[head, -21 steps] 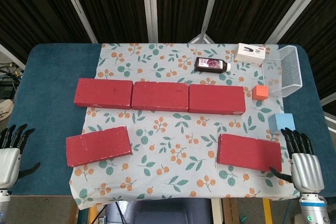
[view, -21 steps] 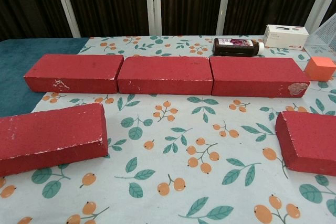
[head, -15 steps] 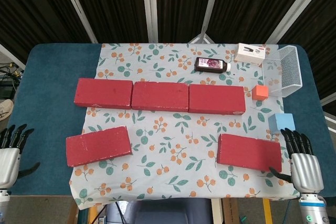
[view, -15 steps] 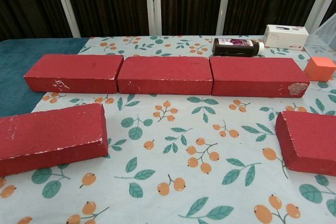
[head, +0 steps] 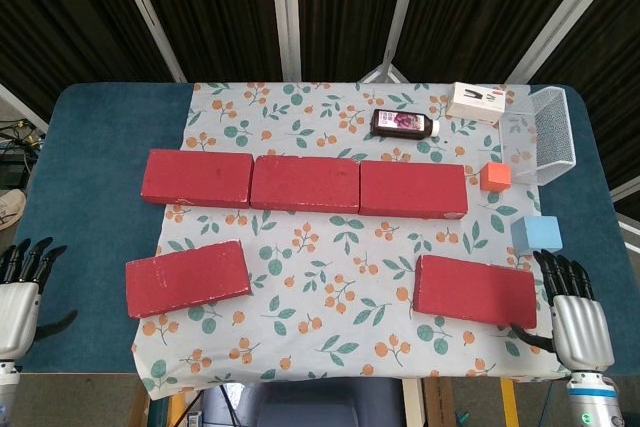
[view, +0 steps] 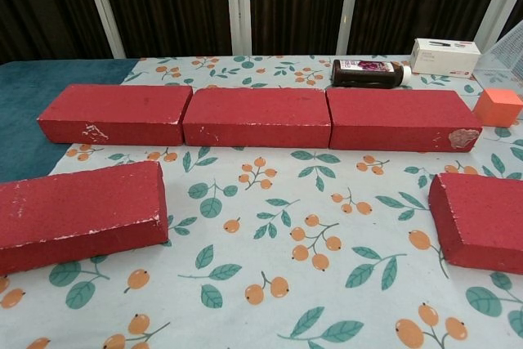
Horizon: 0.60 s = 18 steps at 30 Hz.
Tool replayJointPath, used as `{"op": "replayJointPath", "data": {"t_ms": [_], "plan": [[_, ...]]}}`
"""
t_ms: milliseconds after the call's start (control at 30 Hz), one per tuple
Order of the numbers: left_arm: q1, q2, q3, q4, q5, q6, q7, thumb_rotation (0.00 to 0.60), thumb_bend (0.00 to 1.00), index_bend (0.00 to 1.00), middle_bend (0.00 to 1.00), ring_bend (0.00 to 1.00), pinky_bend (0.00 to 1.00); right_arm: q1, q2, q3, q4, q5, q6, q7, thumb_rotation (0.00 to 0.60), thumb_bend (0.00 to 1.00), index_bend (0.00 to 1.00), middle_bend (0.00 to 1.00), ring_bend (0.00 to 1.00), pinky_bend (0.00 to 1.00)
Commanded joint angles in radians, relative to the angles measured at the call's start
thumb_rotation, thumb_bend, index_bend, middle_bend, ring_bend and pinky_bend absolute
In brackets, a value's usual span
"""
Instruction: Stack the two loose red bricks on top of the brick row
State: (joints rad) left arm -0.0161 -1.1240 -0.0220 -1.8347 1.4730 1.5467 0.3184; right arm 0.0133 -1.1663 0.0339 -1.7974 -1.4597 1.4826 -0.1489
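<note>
Since the earlier frames we see our right hand (head: 578, 322) drawn slightly back toward the near table edge, while the bricks lie where they lay; our two loose red rectangular bricks rest flat on the floral tablecloth (head: 330, 247), the left loose brick (head: 188, 278) at the near left and the right loose brick (head: 474, 290) at the near right, both well apart from each other and lying in front of the row of three red bricks (head: 304, 183), whose bricks touch end to end; nothing sits on top of that row; our right hand hovers just beside the right loose brick's outer end, fingers spread and holding nothing; our left hand (head: 20, 297) hangs at the table's near left corner, fingers likewise apart and empty, well apart from the left loose brick; behind the row lie a dark brown bottle (head: 404, 124) and a small white box (head: 478, 102); to the right stand an orange cube (head: 495, 177), a light blue cube (head: 536, 234) and a wire mesh basket (head: 555, 137).
</note>
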Motion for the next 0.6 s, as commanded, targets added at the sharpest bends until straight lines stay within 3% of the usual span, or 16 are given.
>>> {"op": "replayJointPath", "data": {"t_ms": [33, 367, 600], "plan": [[0.005, 0.005, 0.004, -0.004, 0.016, 0.011, -0.011, 0.600, 0.01, 0.16, 0.07, 0.01, 0.05, 0.008, 0.012, -0.013, -0.031, 0.029, -0.043, -0.029, 0.600, 0.12, 0.01, 0.07, 0.00, 0.00], [-0.006, 0.007, -0.006, 0.002, -0.021, -0.019, -0.016, 0.600, 0.01, 0.16, 0.07, 0.01, 0.05, 0.087, 0.049, -0.036, -0.112, 0.145, -0.239, -0.151, 0.600, 0.11, 0.00, 0.00, 0.00, 0.00], [-0.007, 0.010, -0.007, 0.002, -0.023, -0.020, -0.020, 0.600, 0.01, 0.16, 0.07, 0.01, 0.05, 0.165, 0.019, 0.009, -0.189, 0.304, -0.305, -0.334, 0.600, 0.10, 0.00, 0.00, 0.00, 0.00]]}}
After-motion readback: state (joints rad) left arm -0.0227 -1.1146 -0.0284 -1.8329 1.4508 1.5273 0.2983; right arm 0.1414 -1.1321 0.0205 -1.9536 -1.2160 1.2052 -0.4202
